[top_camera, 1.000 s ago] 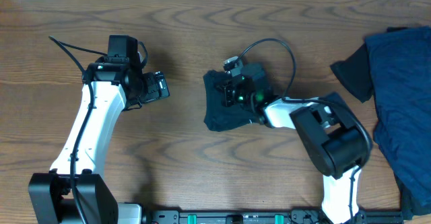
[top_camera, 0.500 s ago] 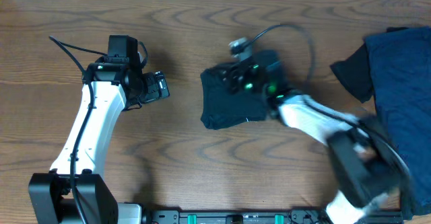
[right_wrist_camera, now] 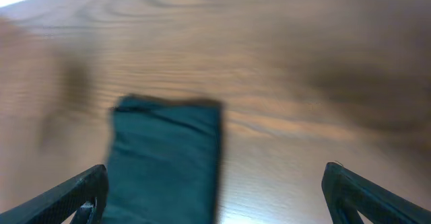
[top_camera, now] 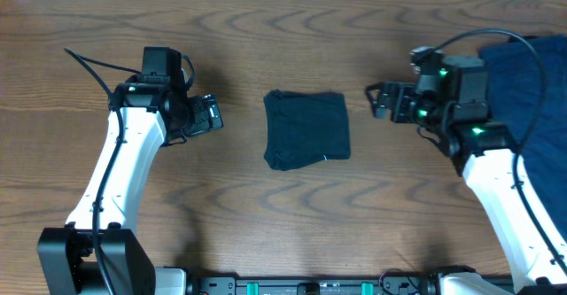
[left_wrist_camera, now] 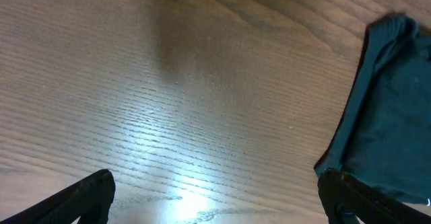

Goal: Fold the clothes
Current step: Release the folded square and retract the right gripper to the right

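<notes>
A very dark teal T-shirt (top_camera: 306,129), folded into a small square, lies on the table's middle; it also shows at the right edge of the left wrist view (left_wrist_camera: 387,109) and low left in the blurred right wrist view (right_wrist_camera: 165,160). My right gripper (top_camera: 383,101) stands open to the right of it, apart from the cloth, fingers (right_wrist_camera: 71,197) wide with nothing between them. To the left of the folded shirt my left gripper (top_camera: 213,116) is open and empty, over bare wood. More navy clothes (top_camera: 532,135) lie heaped at the right edge.
The wooden table (top_camera: 283,215) shows bare around the folded shirt. The heap of navy clothes reaches the right edge under the right arm. A black cable (top_camera: 483,38) loops above the right wrist.
My right gripper opened, let go of the folded shirt and drew back to the right. The shirt now lies flat and square. The left arm has not moved.
</notes>
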`<state>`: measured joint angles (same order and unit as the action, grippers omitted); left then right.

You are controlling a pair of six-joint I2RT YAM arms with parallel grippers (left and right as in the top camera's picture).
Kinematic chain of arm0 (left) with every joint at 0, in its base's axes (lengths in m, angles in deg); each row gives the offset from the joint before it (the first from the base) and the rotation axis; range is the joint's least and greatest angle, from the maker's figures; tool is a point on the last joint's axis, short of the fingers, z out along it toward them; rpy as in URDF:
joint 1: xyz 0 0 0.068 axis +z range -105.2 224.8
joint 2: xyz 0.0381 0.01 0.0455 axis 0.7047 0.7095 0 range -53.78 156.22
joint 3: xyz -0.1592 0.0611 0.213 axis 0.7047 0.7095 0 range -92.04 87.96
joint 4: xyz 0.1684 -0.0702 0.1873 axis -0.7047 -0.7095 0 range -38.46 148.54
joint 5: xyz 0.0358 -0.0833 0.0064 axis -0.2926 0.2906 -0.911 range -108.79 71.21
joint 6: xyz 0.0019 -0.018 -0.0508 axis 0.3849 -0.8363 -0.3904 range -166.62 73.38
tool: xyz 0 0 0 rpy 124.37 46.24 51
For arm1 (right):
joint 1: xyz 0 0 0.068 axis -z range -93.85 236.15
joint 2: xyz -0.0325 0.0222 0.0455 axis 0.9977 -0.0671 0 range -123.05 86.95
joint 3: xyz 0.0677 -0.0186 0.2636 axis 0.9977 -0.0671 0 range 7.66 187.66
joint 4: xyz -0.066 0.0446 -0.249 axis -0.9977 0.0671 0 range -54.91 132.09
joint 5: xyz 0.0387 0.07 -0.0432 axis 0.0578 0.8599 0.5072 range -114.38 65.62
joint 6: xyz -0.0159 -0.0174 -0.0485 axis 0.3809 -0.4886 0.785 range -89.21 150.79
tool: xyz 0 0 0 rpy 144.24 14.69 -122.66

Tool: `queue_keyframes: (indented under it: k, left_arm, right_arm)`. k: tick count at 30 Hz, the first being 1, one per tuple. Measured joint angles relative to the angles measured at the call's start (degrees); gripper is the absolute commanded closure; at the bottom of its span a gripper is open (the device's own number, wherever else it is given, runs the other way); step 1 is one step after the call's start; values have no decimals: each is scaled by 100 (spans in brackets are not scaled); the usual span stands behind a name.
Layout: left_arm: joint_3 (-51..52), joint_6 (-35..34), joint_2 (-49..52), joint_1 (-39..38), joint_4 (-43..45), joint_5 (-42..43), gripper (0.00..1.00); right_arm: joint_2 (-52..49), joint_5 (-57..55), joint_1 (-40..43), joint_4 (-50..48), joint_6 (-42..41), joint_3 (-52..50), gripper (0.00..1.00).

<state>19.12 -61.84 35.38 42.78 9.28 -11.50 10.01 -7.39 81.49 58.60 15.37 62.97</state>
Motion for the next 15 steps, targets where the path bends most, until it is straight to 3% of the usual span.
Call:
queue_keyframes:
  k: [6,15]
  left_arm:
    - [0,0,0,0,-2,0,2]
    - [9,-2,0,0,313,-22,2]
  right_arm:
    - [0,-308,155,588,44,-2,1]
    - [0,-378,155,636,61,-2,1]
